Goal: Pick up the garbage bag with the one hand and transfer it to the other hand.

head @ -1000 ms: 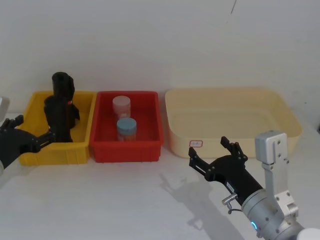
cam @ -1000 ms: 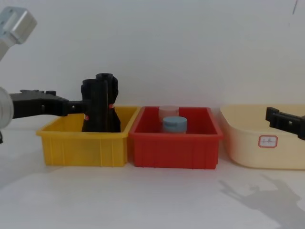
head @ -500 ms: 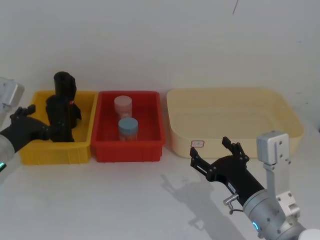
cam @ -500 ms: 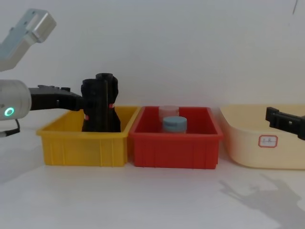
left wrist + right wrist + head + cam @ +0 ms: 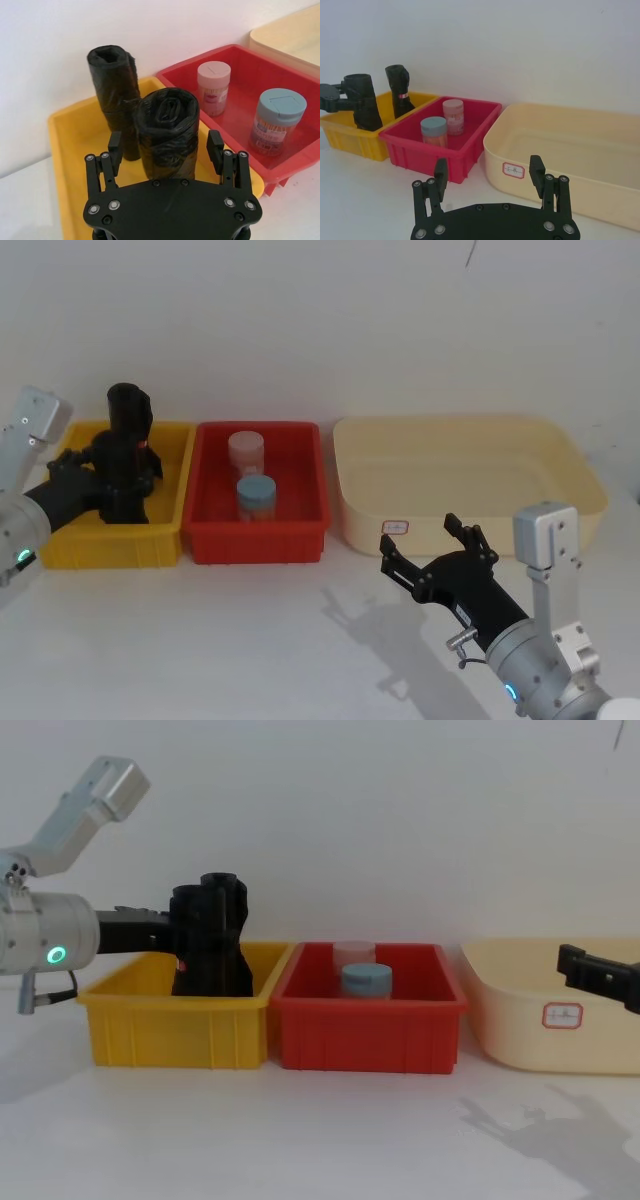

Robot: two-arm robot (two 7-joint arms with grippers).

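Left gripper: on the arm with the green ring light, reaching into the yellow bin at the table's left end. Fingers spread, one on each side of the garbage bag, with a gap visible on both sides; released, not clamped.

Garbage bag: upright inside the yellow bin, standing on its floor. A slimmer black roll stands upright just behind it, nearer the wall, in the same bin.

Right gripper: on the arm with the blue light, held above the white table in front of the cream tub, well apart from the bag. Fingers spread, grasping nothing.

Red bin: between yellow bin and tub, holding a pink-lidded jar and a blue-lidded jar, both upright
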